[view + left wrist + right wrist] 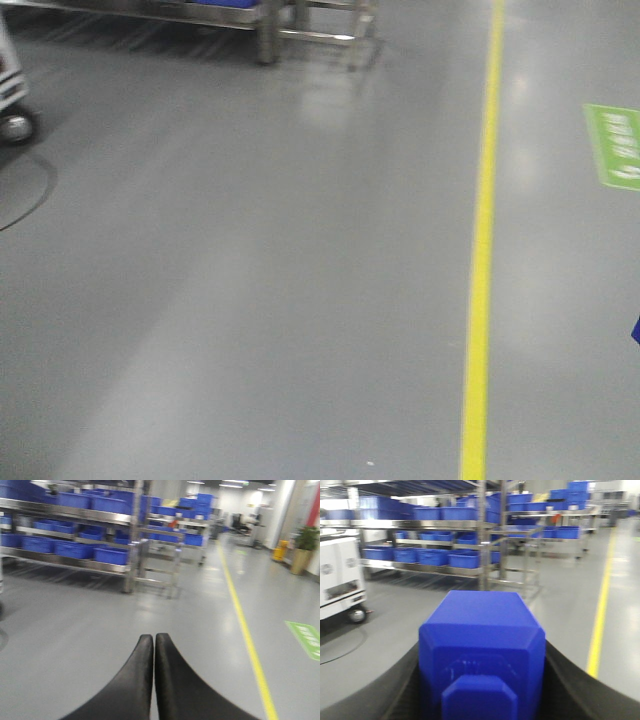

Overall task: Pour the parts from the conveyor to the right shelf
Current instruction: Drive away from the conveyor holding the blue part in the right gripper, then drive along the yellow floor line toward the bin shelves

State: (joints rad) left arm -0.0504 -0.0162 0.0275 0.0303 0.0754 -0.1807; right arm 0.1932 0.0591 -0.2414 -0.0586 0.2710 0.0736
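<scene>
Apparently the step in hand is the transport. The part, a bright blue block, is already picked and sits in the right gripper, and the conveyor is not visible in any view. The black pads press on both sides of the block, so this gripper is clamped on it and is only as wide as the block itself. The left gripper carries nothing. Its two black fingers are pressed together tip to tip above the grey floor.

The steel shelf with its blue crates stands ahead, well apart from both grippers. All pictures are blurred, so the base is probably rolling, but I cannot be sure.

In my judgement, the next move calls for bringing the base close to the shelf, staying left of the yellow line. After that, the right arm must rise over one crate and tilt or release so that the part drops inside. Which crate is the target I cannot tell.
</scene>
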